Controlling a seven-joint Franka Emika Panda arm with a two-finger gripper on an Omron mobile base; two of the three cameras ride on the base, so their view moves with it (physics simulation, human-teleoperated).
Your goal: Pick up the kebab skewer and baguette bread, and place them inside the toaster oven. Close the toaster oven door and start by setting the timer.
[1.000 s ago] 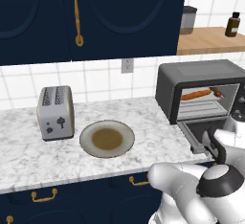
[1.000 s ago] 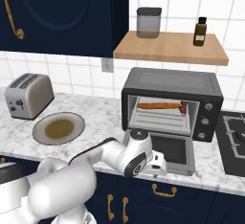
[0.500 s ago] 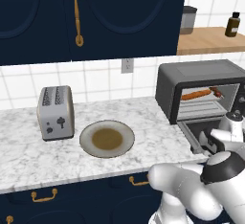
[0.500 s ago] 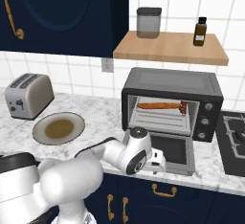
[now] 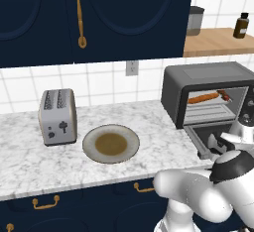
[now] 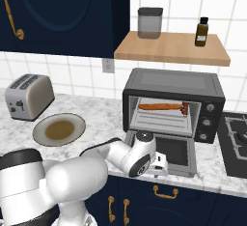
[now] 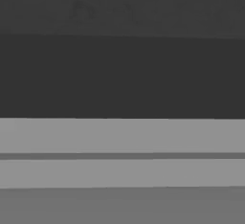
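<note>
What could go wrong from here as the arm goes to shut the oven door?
1. The door lies flat open with the arm's wrist low at its front edge; a poor contact could slip off rather than lift it.
2. The baguette and skewer lie near the rack's front; a hard swing might jolt them.
3. The hand view is dark and close, so aiming is hard.

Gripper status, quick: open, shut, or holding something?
Gripper: cannot be told; it sits low at the front edge of the lowered toaster oven door, fingers hidden.
</note>
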